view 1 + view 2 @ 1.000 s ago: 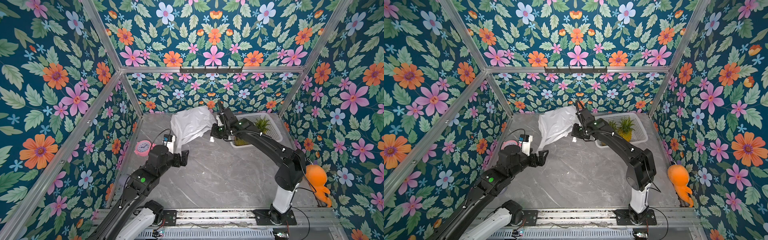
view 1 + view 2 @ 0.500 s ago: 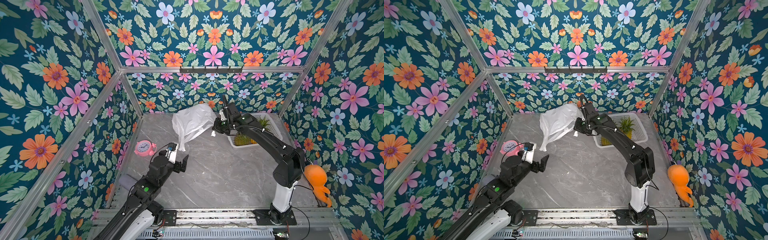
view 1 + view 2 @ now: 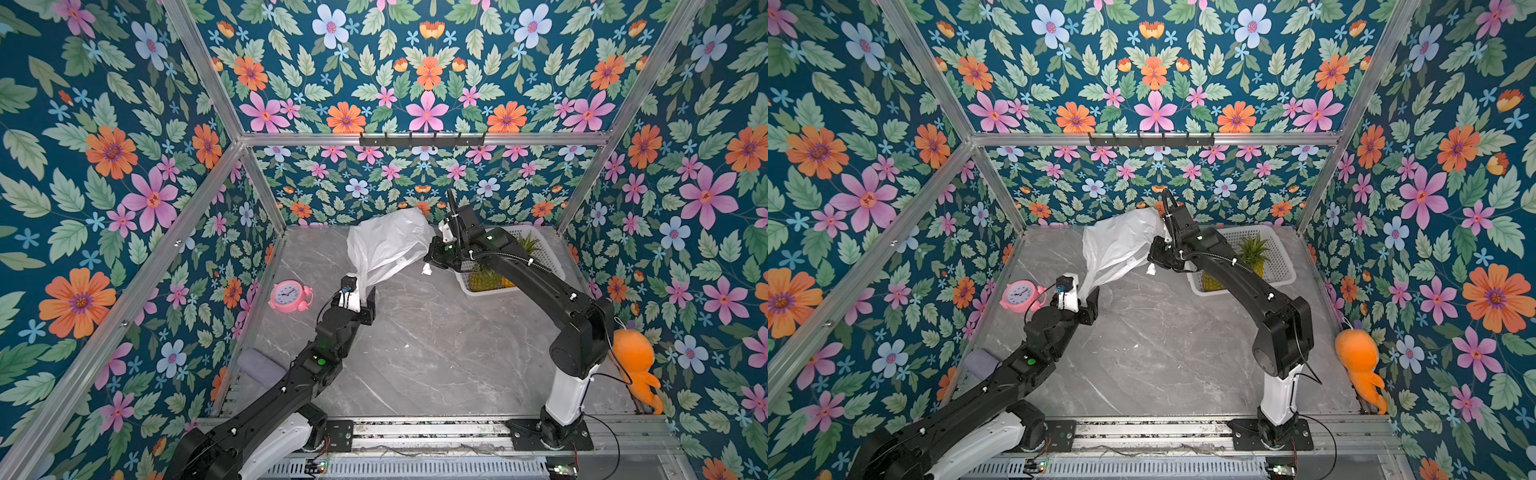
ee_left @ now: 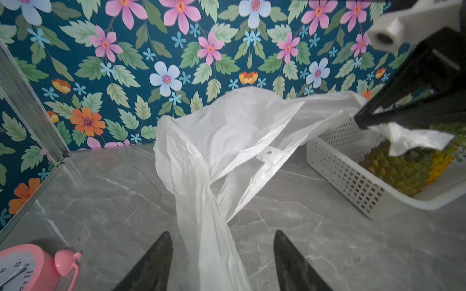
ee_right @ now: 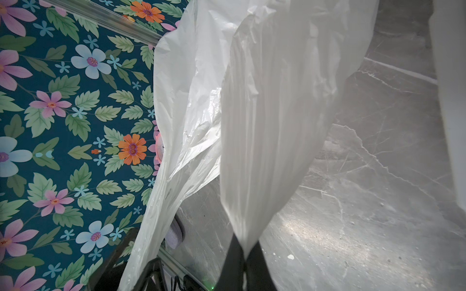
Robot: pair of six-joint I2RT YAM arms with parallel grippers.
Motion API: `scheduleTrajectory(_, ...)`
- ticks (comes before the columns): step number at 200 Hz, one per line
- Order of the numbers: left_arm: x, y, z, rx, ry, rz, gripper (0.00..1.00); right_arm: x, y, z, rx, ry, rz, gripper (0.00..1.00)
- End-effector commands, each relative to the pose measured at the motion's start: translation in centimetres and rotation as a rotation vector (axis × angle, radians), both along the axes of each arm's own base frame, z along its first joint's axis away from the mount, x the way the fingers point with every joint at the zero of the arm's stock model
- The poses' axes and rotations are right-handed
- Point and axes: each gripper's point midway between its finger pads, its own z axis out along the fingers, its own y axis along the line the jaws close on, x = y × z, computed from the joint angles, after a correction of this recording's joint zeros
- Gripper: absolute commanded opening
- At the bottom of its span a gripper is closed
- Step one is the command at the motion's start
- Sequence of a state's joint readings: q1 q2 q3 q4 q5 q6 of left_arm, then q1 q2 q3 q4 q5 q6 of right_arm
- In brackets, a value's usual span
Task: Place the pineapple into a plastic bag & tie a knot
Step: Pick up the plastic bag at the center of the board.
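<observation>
right gripper: clenched on the plastic bag. In its wrist view we see both tips pinched together on a gathered fold, with the sheet fanning out from the pinch.
bag end: in the left wrist view a short crumpled flap sticks out past the right gripper's tips and hangs over the basket.
left gripper: released, jaws apart. A twisted strand of the bag runs down between the two fingers with a gap on each side. We see no contact.
bag location: back of the desk, left of centre, with the bulk up against the back wall in both top views.
bag vs grippers: the bag spans the two. Its upper right part is in the right gripper's pinch, and its narrow tail drops forward and left into the open left gripper.
bag on desk: we cannot tell how much of it rests on the surface.
pineapple: lying in the white perforated basket at the back right corner of the desk, outside the bag. The right arm crosses above it.
pink alarm clock: near the desk's left edge, just beside the left gripper and apart from the bag.
orange plush toy: at the desk's right edge, against the wall, well apart from the bag.
</observation>
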State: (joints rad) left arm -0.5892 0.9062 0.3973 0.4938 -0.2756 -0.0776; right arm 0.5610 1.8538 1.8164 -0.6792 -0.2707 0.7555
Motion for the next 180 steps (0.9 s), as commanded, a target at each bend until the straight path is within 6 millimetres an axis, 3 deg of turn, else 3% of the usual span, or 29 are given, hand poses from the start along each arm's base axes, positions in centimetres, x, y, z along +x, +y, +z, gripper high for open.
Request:
scheduleTrajectory(1, 0.3, 0.7, 3.2, -0.055, -0.123, 0.049, 0.61, -0.3, 0.1, 0.7, 0.02, -0.007, 0.006, 0.0)
scheduleTrajectory(19, 0.4, 0.7, 3.4, -0.043, -0.128, 0.051, 0.35, -0.3, 0.1, 0.7, 0.02, -0.008, 0.006, 0.0)
scheduleTrajectory(31, 0.5, 0.9, 3.2, -0.032, -0.114, 0.059, 0.24, -0.3, 0.0, 1.0, 0.022, -0.012, 0.005, 0.0)
scheduleTrajectory(41, 0.5, 1.0, 2.7, -0.03, -0.096, 0.068, 0.26, -0.2, 0.0, 1.1, 0.025, -0.015, 0.003, 0.0)
scheduleTrajectory(62, 0.0, 1.2, 1.6, -0.035, -0.072, 0.063, 0.43, -0.1, 0.0, 1.2, 0.027, -0.019, 0.003, 0.0)
scheduleTrajectory(99, -1.1, 1.9, -0.2, -0.056, -0.047, 0.064, 0.46, 0.0, 0.1, 1.4, 0.032, -0.02, 0.006, 0.0)
scheduleTrajectory(139, -1.3, 2.1, 0.7, -0.046, -0.087, 0.062, 0.32, -0.2, 0.2, 1.4, 0.041, -0.016, 0.014, 0.0)
scheduleTrajectory(156, -1.3, 1.9, 1.8, -0.047, -0.115, 0.053, 0.2, -0.3, 0.2, 1.4, 0.039, -0.017, 0.02, 0.0)
scheduleTrajectory(170, -1.3, 1.8, 3.0, -0.043, -0.14, 0.047, 0.0, -0.6, 0.1, 1.2, 0.032, -0.013, 0.028, 0.0)
scheduleTrajectory(180, -1.3, 1.9, 4.2, -0.045, -0.16, 0.054, 0.0, -1.0, -0.2, 1.2, 0.021, -0.017, 0.038, 0.0)
